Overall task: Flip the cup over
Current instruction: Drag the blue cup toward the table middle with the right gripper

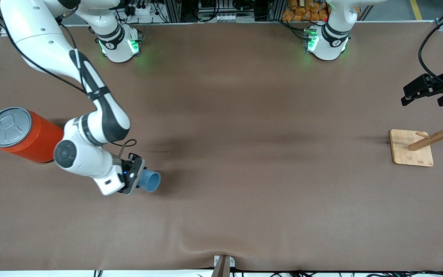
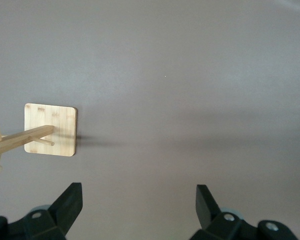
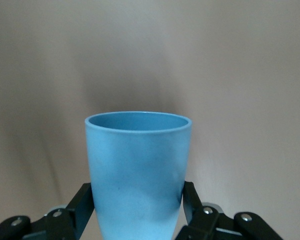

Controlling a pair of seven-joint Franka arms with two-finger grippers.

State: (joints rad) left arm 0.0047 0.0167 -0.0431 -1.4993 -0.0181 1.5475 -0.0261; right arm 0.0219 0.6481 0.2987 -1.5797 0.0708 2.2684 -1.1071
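right gripper is clamping the light-blue cup sideways in the air over the table near the orange can; left gripper is waiting, fingers apart, above the wooden rack

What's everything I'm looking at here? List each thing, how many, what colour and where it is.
cup: one, light blue, lying sideways in the right hand, in the air over the table toward the right arm's end, its mouth pointing away from the hand.
can: one, orange with a grey pull-tab lid, on the table at the right arm's end, beside the right arm.
wooden rack: one, pale wood, a flat base with a pegged post, on the table at the left arm's end.
table: one, covered in brown.
right hand: one, black, shut on the cup near its narrow base.
left hand: one, black, open, waiting in the air over the table by the wooden rack, holding nothing.
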